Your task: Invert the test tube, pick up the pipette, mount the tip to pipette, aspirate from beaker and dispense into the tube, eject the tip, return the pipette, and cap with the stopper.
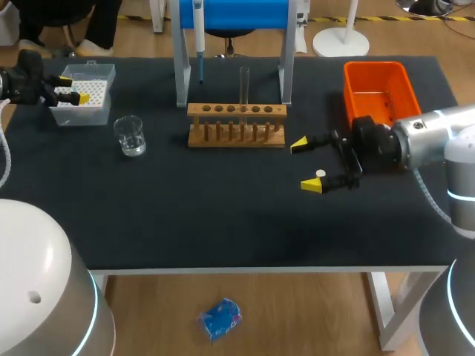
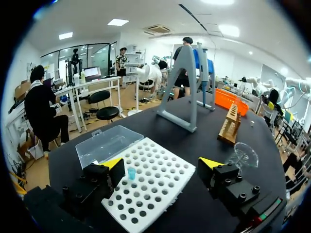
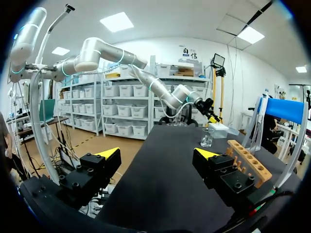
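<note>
Tabletop point(image 1: 223, 222): black; one each of rack point(image 1: 237, 139), test tube point(image 1: 244, 85), beaker point(image 1: 130, 136), pipette point(image 1: 199, 37), stopper point(image 1: 320, 173), tip box point(image 1: 93, 113).
Left gripper point(image 2: 163, 164): wide open, empty, over tip box.
Right gripper point(image 1: 306, 165): wide open, empty; stopper just beside one fingertip, test tube racked ahead.

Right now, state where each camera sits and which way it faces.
Head view: above and behind, looking down on the table; left arm and right arm enter from its sides.
Left wrist view: on my left wrist, looking over its left gripper at the tip box.
Right wrist view: on my right wrist, looking past its right gripper toward the left arm.
Shared: both wrist views show the test tube rack and beaker.
</note>
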